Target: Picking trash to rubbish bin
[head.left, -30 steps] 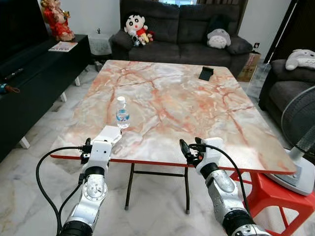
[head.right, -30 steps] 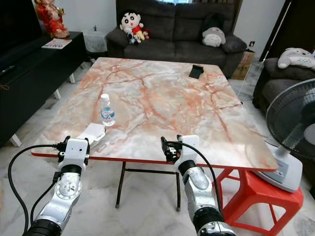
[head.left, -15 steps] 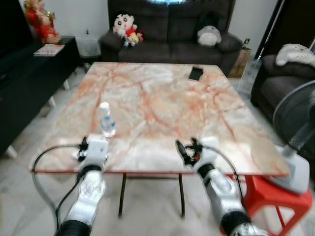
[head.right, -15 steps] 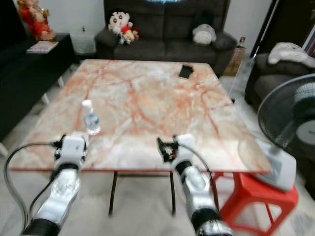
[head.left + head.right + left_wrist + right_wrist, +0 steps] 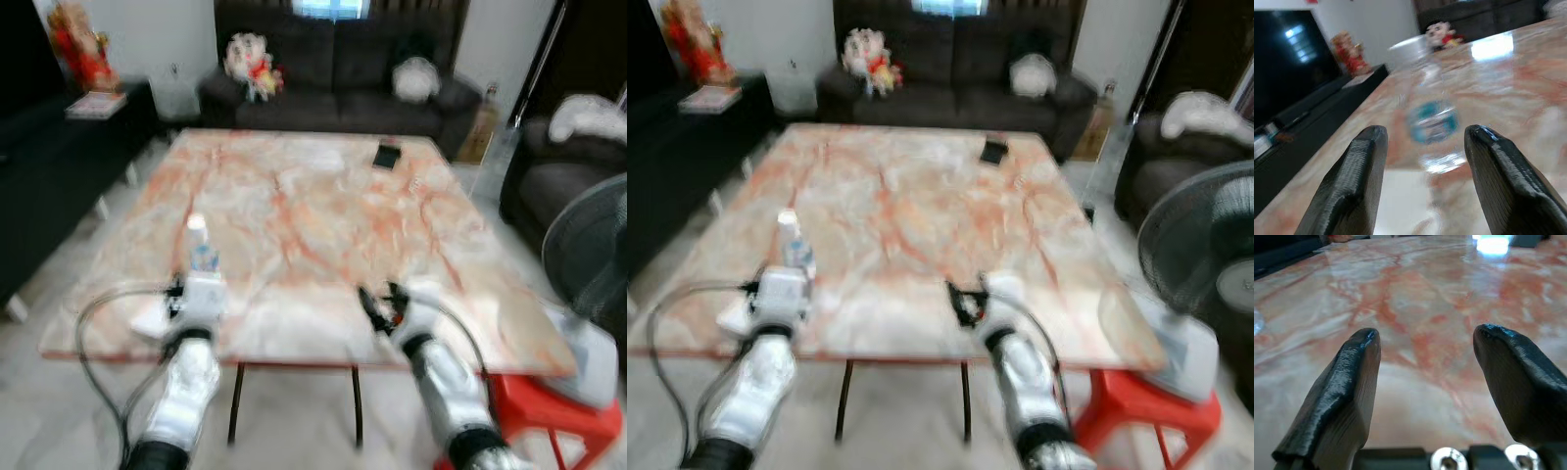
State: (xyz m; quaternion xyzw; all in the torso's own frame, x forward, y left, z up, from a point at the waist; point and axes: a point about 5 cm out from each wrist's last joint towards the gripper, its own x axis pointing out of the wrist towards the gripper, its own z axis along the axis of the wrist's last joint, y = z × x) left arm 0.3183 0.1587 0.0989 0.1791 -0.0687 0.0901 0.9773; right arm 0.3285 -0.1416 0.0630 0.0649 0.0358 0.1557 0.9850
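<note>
A small water bottle (image 5: pixel 202 245) with a blue label stands upright near the front left corner of the marble counter (image 5: pixel 323 206), a white sheet (image 5: pixel 149 319) lying flat at the front edge close by. The left pincer (image 5: pixel 1422 142) hangs spread wide just short of the bottle, grasping nothing. Toward the middle of the front edge, the right pincer (image 5: pixel 1425 350) is likewise released over bare marble. A dark phone-like object (image 5: pixel 386 156) lies near the far right corner.

Sofa (image 5: pixel 338 59), fan (image 5: pixel 1205 264), phone (image 5: pixel 386 156) on tbl.
</note>
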